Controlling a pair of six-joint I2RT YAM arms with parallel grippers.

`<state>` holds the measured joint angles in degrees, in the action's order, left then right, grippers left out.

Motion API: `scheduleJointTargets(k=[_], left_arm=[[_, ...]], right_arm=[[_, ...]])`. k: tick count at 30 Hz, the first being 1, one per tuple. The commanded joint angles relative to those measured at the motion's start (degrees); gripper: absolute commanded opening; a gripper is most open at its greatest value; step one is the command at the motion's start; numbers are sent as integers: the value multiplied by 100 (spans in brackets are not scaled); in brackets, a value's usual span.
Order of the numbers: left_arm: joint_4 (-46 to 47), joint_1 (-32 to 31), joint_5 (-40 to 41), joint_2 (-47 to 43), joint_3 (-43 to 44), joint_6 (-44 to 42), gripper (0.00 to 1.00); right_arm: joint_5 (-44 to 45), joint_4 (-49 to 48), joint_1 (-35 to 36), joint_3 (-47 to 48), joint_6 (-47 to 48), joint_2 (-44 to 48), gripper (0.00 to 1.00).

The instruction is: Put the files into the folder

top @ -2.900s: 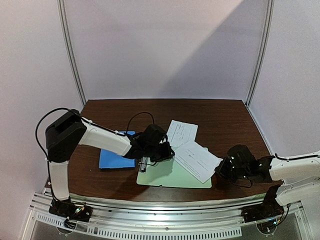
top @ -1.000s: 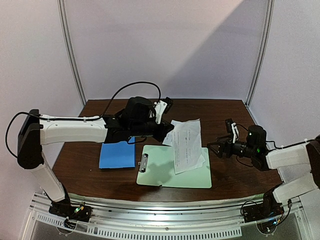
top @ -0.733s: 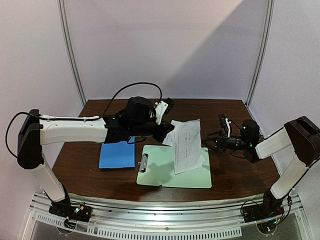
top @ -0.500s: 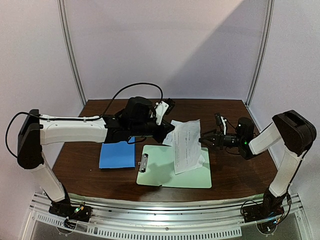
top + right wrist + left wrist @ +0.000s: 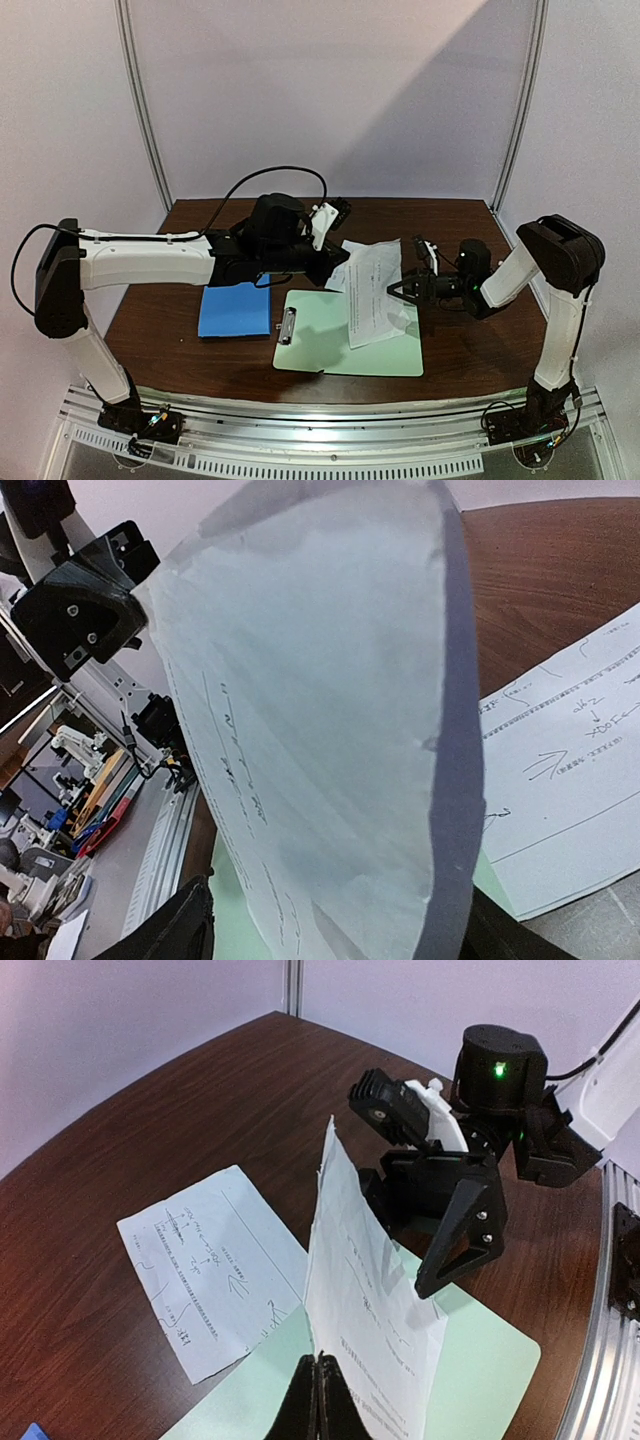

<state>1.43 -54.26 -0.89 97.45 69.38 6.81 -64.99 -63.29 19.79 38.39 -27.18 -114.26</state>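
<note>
Item 1. My left claw point(image 5: 318, 1400): pinched tight on the upper left corner of the raised sheet point(image 5: 365, 1300), above the middle of the surface point(image 5: 450, 230).

Item 2. Raised sheet: white, with faint print, standing on edge and bowed, over the far right part of the clipboard point(image 5: 330, 345).

Item 3. My right claw point(image 5: 398, 1192): spread wide, reaching in from the right edge. The raised sheet's free side sits between the jaws. I cannot tell whether they touch it.

Item 4. Second sheet point(image 5: 210, 1270): flat, with handwriting and printed lines, one corner on the clipboard, towards the far edge.

Item 5. Folder point(image 5: 235, 308): blue, flat, towards the left edge, just beside the clipboard's clip end. No sheet lies on it.

Item 6. Clipboard: pale green, flat, by the middle of the near edge.
</note>
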Motion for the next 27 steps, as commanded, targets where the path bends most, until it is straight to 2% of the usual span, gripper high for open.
scheduleJointTargets(k=[1, 4, 10, 23, 27], left_arm=[[-32, 50, -52, 0, 81, -79, 0], [-54, 82, -53, 2, 101, -73, 0], [-125, 164, -1, 19, 117, -64, 0], [-368, 318, 146, 260, 322, 80, 0], [-389, 325, 262, 329, 347, 134, 0]], right_arm=[[-241, -580, 137, 151, -325, -262, 69], [-290, -1002, 126, 111, -656, -352, 61], [-313, -1259, 111, 33, -844, -305, 46], [-343, -1239, 107, -264, -928, -133, 24], [-277, -1239, 113, -331, -936, -98, 14]])
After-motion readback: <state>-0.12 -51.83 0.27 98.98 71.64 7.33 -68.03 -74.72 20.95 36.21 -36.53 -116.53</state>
